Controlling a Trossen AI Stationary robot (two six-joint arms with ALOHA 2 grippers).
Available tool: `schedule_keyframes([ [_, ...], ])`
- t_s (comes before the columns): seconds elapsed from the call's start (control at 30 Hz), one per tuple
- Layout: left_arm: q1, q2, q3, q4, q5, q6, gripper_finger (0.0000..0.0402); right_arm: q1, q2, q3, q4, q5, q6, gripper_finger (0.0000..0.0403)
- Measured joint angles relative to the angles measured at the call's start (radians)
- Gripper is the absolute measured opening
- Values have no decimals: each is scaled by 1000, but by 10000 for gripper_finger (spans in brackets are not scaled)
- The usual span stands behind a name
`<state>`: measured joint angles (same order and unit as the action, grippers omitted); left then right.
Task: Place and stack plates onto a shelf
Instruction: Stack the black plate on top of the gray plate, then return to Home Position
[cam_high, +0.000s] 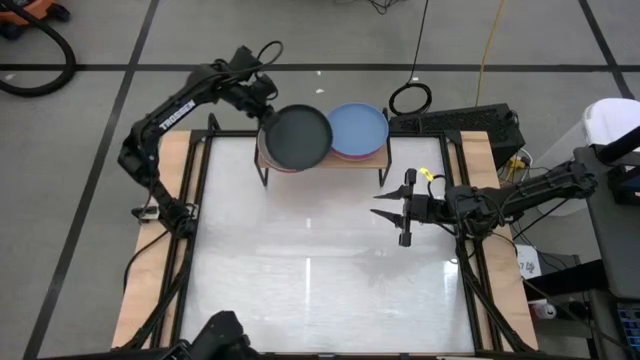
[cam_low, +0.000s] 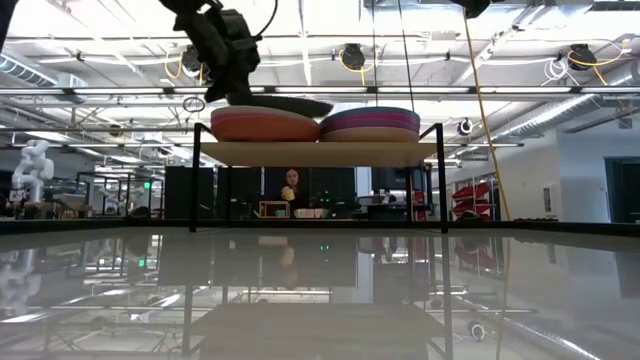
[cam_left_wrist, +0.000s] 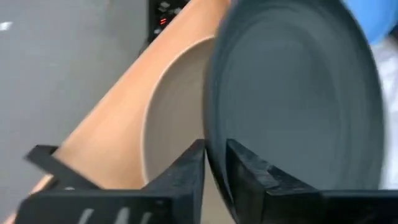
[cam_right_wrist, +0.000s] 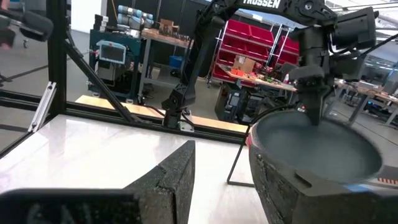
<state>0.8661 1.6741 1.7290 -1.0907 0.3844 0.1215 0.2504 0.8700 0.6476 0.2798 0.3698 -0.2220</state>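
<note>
Right now the big white table (cam_high: 320, 290) is bare of plates; everything sits up at its far edge on the shelf (cam_low: 320, 153), the low wooden board on thin black legs. Two stacks stand side by side there. On the robot's right half the pile is topped by the blue plate (cam_high: 362, 128); on the left half the pile (cam_low: 265, 126) shows pink and red edges from the low view, with a beige plate (cam_left_wrist: 171, 112) on top in the left wrist view.

Over that left pile hangs the black plate (cam_high: 298, 137), tilted a little and, as far as I can judge, not yet resting on the stack. The left gripper (cam_left_wrist: 214, 163) pinches its rim, fingers nearly closed with only the plate's edge between them. The right gripper (cam_high: 392, 213) waits out over the table with fingers spread and nothing in them.

What worries me is the overlap: the black plate reaches toward the blue one. Let go while tilted or off-centre, it could land on the neighbour's rim and slide off, or nudge the pile askew.
</note>
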Motion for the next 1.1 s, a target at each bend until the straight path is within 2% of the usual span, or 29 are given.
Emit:
schedule_keyframes([
  [0.17, -4, -5, 0, -17, -115, 33, 111, 0, 0, 0, 0, 0, 0, 132],
  [0.4, 1, -42, 34, -33, -132, 50, 149, 0, 0, 0, -5, 0, 1, 132],
  [0.5, 8, -98, 73, -44, -106, 53, 151, 0, -3, 0, -30, 0, -1, 132],
  [0.63, -11, -237, 36, -11, 24, 81, 151, 0, -89, 0, -149, 1, 17, 132],
  [0.73, -40, -364, -47, 64, 36, 92, 151, 2, -195, 0, -215, -12, 73, 132],
  [0.83, -64, -527, -184, 255, 33, 49, 151, 10, -278, -2, -270, -38, 116, 132],
  [0.97, -137, -733, -415, 543, 39, -37, 152, 13, -350, -82, -239, -35, 84, 132],
  [1.1, -207, -908, -634, 697, 33, -97, 152, 13, -416, -177, -153, -30, 30, 132],
])
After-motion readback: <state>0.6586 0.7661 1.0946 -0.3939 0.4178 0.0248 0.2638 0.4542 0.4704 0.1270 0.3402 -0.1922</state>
